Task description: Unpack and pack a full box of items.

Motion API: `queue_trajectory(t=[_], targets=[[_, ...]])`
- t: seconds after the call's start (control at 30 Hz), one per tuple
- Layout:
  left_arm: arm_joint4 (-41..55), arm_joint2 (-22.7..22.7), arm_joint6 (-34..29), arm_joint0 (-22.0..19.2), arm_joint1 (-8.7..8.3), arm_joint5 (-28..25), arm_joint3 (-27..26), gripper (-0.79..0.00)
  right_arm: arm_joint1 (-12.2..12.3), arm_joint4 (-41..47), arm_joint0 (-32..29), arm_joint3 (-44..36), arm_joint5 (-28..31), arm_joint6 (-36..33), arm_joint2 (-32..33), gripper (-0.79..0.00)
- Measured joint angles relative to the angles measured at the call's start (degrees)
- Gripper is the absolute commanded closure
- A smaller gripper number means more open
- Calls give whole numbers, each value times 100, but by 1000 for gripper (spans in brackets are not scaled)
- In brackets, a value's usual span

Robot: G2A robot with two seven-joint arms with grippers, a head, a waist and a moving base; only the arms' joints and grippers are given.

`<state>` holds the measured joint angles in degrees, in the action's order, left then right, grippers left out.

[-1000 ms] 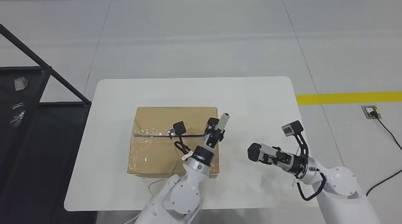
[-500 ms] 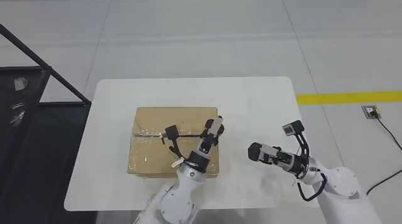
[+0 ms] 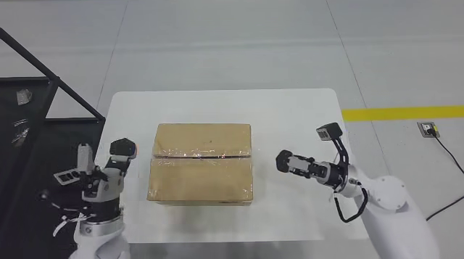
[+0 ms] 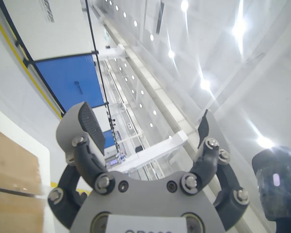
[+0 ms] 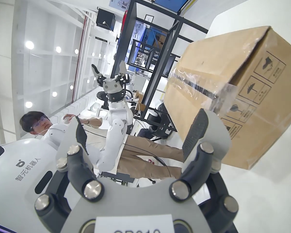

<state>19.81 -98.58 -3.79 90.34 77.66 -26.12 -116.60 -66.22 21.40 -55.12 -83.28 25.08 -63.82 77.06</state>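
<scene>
The white table (image 3: 304, 107) fills the middle of the top view. The cardboard box (image 3: 201, 163) lies on it, left of centre, flaps shut, with clear tape along the seam and down the end face (image 5: 232, 81).

The left gripper (image 3: 100, 163) is at the lower left of the top view, by the table's left edge and apart from the box. It points up at the ceiling, fingers spread with nothing between them (image 4: 145, 120).

The right gripper (image 3: 285, 162) is right of centre, near the box's right side but not touching. It faces the box, fingers apart and empty (image 5: 139, 122).
</scene>
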Motion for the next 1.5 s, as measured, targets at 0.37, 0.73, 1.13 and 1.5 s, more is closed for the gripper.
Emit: queue_trajectory(t=[0.37,0.73,1.13,1.5], targets=[[564,-1027,-629,-145,-107,314,1917,-785,-287,409,1491,1471,-349,-343,-1251,-785],[166,-587,-1072,-387,-124,570,2408,-785,-639,1003,2296,2930,-21,-623,-2026,-785],[-16,-199,-1590,-305,-140,726,2288,-785,-1005,712,2724,3165,-657,53,-2803,-785],[-110,-27,-1706,-250,-154,699,2245,-785,-1353,699,3087,3623,-739,247,-3274,-785]])
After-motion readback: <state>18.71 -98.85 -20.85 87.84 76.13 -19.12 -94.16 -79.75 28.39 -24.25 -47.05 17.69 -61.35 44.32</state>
